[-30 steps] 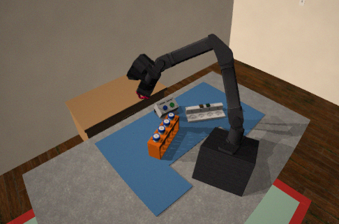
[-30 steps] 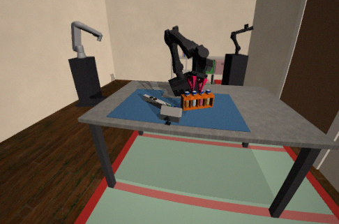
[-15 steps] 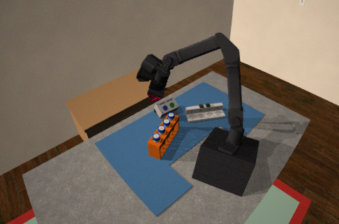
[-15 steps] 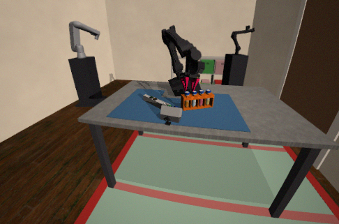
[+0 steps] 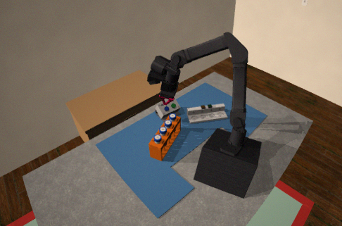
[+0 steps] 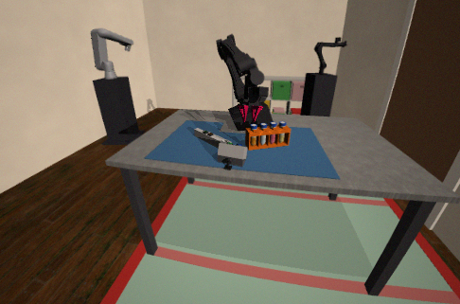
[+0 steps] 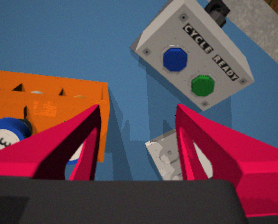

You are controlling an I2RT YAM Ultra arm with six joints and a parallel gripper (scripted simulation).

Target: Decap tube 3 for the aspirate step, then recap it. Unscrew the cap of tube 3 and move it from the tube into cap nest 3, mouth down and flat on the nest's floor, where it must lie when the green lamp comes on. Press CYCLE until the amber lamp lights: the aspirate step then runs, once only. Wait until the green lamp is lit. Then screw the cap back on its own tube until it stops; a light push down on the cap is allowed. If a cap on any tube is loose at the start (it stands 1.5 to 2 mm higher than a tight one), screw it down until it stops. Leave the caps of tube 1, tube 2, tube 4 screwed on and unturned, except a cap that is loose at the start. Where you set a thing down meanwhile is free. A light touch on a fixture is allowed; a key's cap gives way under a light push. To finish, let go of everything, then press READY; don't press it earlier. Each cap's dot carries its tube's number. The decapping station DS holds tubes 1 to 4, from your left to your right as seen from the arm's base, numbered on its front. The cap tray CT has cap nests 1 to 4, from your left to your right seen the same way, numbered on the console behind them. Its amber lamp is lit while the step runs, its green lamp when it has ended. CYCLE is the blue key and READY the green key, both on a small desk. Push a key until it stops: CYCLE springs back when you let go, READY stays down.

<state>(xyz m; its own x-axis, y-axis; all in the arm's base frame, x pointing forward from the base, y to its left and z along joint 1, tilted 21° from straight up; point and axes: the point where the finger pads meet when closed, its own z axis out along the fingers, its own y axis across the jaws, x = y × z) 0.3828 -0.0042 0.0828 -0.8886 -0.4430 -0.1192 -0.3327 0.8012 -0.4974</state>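
Observation:
The orange decapping station (image 5: 165, 138) holds a row of tubes, each with a blue-and-white cap (image 5: 168, 123). The dot numbers are too small to read. The grey key desk (image 5: 169, 108) carries the blue CYCLE key (image 7: 175, 58) and the green READY key (image 7: 203, 85), both up. My gripper (image 5: 166, 101) hangs well above the mat, beside the desk, fingers pointing down. In the wrist view it (image 7: 138, 112) is open and empty over the blue mat, between the station's end (image 7: 50, 110) and the desk (image 7: 195, 60). The cap tray (image 5: 207, 113) lies to the right, its nests looking empty.
The tray's console shows two small dark lamps (image 5: 205, 106). A corner of a pale grey fixture (image 7: 165, 155) lies below my fingers. A wooden table (image 5: 109, 103) stands behind the work table. The arm's black base (image 5: 229, 162) stands at the front right.

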